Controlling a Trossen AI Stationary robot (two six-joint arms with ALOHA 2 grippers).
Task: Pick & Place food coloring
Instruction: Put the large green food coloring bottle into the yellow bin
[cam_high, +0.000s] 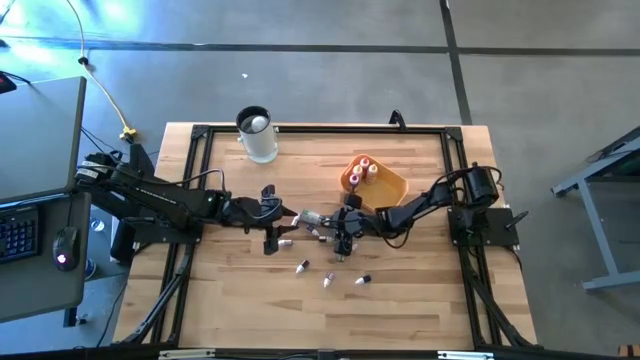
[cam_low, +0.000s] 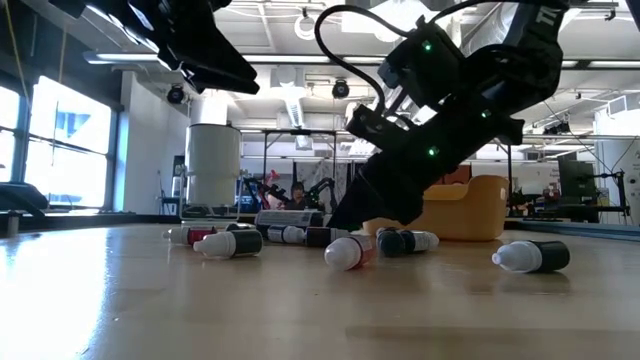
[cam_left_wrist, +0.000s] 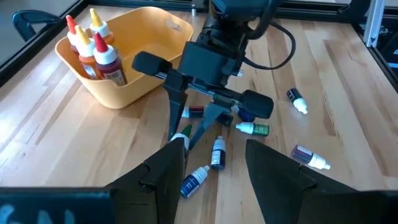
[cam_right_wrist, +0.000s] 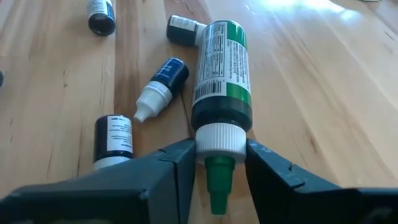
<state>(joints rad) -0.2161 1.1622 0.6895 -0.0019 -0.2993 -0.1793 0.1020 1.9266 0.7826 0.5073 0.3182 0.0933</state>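
Note:
Several food coloring bottles (cam_high: 327, 281) lie on their sides on the wooden table. Four more, with red and yellow caps (cam_left_wrist: 99, 46), stand upright in the orange-yellow tray (cam_high: 393, 188). My right gripper (cam_right_wrist: 219, 158) is low over the cluster in the table's middle, shut on a green-labelled bottle (cam_right_wrist: 221, 68). My left gripper (cam_left_wrist: 214, 177) hovers open just left of it (cam_high: 272, 235), touching nothing, with dark bottles (cam_left_wrist: 217, 152) below it. My right gripper pinches the green-labelled bottle at its white cap collar (cam_right_wrist: 217, 138) between its two fingers. The green tip (cam_right_wrist: 217, 180) points back between them. The fingers slant down from the table's right, lying along the bottle. The body reaches away from them and seems to lie on the wood.
A tall clear cup (cam_high: 257, 135) stands near the far edge, left of the tray. Dark bottles (cam_right_wrist: 161, 87) (cam_right_wrist: 113, 140) lie close beside the held one. Others (cam_high: 362, 280) are scattered toward the near edge. Bare wood lies along the near side.

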